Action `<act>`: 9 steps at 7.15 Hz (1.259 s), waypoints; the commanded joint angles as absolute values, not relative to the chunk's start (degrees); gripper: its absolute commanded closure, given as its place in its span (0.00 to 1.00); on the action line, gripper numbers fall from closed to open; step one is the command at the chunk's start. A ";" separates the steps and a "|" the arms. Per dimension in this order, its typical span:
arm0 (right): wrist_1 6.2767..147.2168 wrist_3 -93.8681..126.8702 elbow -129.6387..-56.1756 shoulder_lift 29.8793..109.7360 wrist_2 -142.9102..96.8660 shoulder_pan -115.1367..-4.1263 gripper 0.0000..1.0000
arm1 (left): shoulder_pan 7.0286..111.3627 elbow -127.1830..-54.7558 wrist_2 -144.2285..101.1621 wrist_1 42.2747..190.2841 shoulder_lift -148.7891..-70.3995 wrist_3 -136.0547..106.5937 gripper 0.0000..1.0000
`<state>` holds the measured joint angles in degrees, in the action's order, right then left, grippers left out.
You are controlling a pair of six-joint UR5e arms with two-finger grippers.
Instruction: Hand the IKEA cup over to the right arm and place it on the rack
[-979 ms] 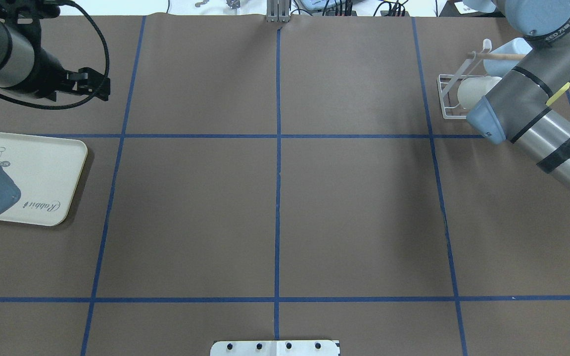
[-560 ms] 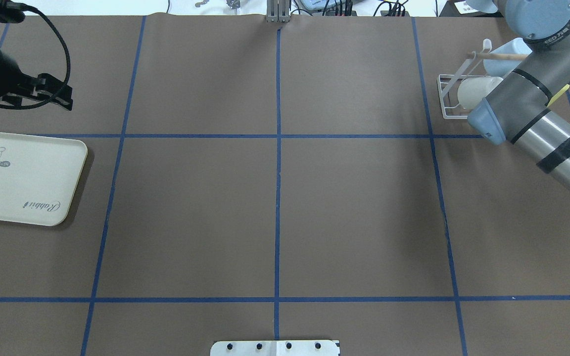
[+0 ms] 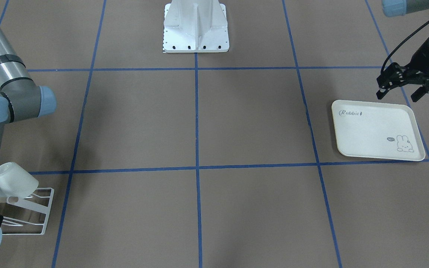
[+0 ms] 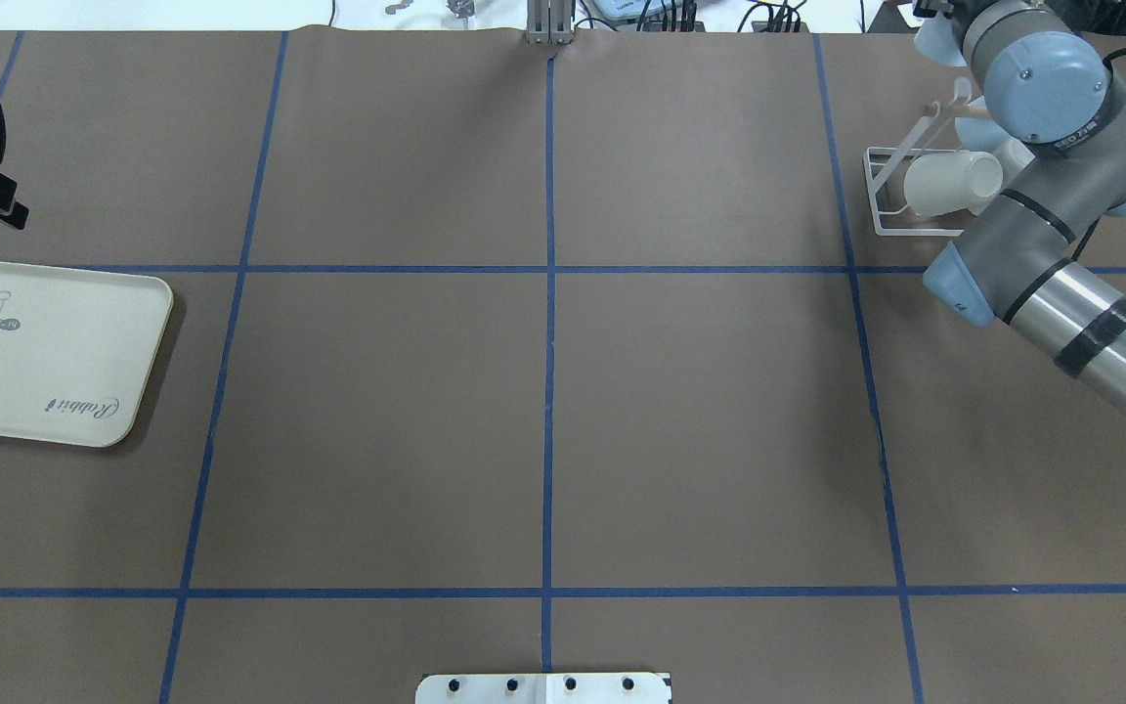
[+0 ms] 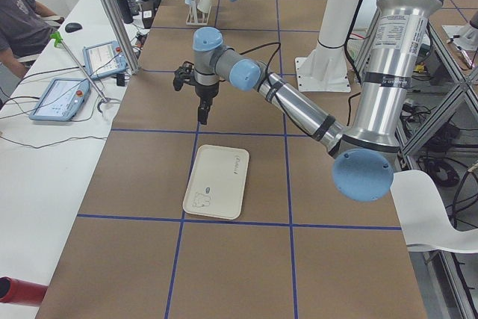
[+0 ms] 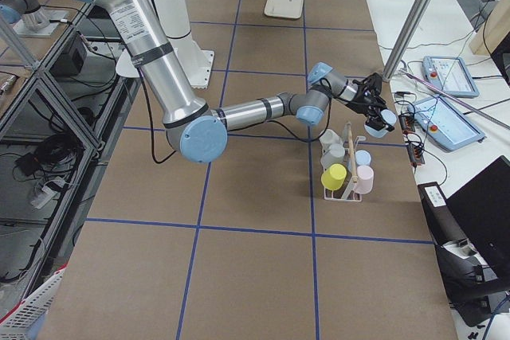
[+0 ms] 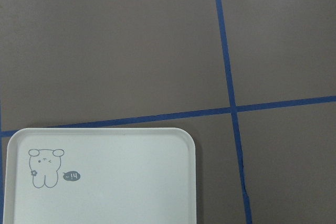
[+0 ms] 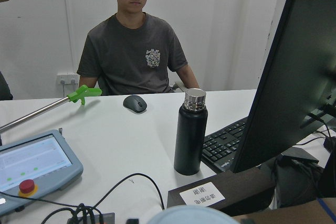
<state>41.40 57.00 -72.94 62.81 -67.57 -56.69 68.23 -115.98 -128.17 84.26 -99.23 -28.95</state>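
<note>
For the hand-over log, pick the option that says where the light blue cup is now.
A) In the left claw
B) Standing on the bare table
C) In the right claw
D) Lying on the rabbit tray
C: the right claw is shut on the light blue cup next to the rack. The left claw is open and holds nothing, and nothing lies on the rabbit tray.

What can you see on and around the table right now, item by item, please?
tray: one, cream, at the left end.
rack: one, white wire, at the far right.
racked cups: five; yellow, pink, pale blue, two whitish; on the rack.
blue cup: one, pale blue, held beside the rack.
bottle: one, black, on the desk.
person: one, dark shirt, seated there.
left arm: grey, jaws open near the tray.
right arm: grey, jaws shut on the blue cup.
</note>
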 commanded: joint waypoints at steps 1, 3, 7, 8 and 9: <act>37.90 50.64 -72.95 65.03 -66.71 -56.60 1.00 | 68.29 -115.93 -128.58 84.20 -99.14 -28.83 0.00; 37.71 51.24 -73.39 65.22 -66.71 -56.08 1.00 | 68.38 -115.93 -128.58 84.20 -99.14 -28.83 0.00; 37.62 51.94 -73.65 65.83 -66.62 -54.94 1.00 | 68.38 -116.01 -128.58 84.29 -98.88 -28.83 0.00; 37.62 52.29 -73.65 66.18 -66.10 -54.41 1.00 | 68.38 -116.10 -128.67 84.37 -98.35 -28.83 0.00; 37.62 52.38 -73.65 66.53 -66.01 -54.06 1.00 | 68.29 -116.19 -128.67 84.29 -98.26 -28.83 0.00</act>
<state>37.62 52.13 -73.62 66.13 -66.25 -54.55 68.37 -116.09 -128.64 84.32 -98.52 -28.83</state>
